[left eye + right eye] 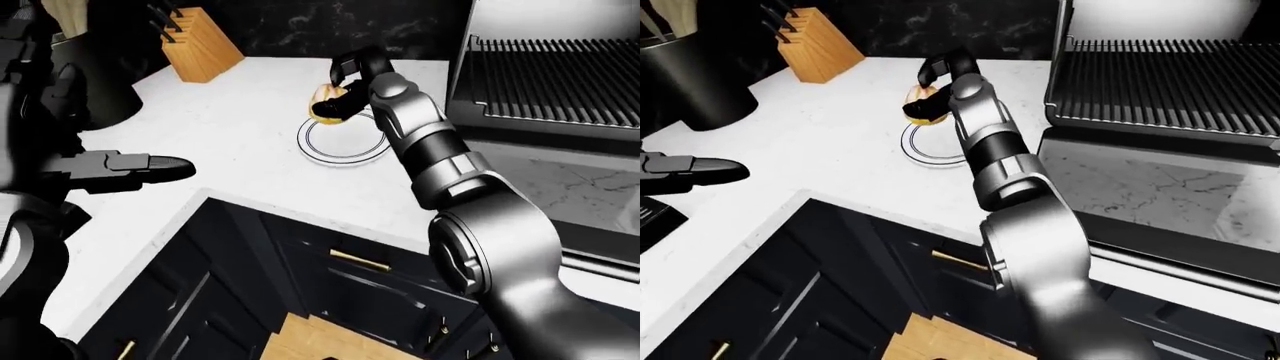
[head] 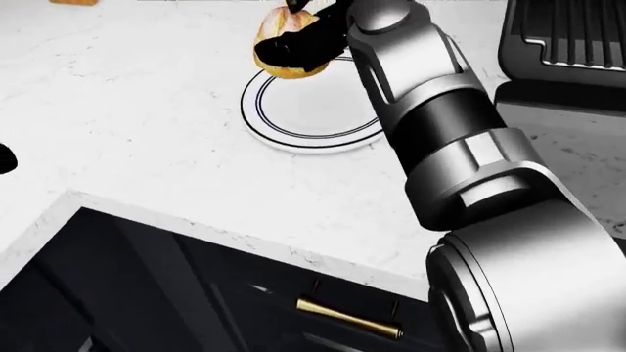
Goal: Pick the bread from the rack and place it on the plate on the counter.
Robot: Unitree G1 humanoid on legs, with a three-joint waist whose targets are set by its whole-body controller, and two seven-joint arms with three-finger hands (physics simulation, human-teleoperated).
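The right hand has its black fingers clenched around the bread, a golden roll held over the top-left rim of the plate in the head view. The roll's long axis runs roughly from lower left to upper right there; whether it touches the plate cannot be told. The plate sits on the white marble counter. The left hand hovers at the left with its fingers extended and close together. A wooden knife block and a ridged rack stand nearby. No writing is readable.

Right hand fingers curled closed, left hand extended flat
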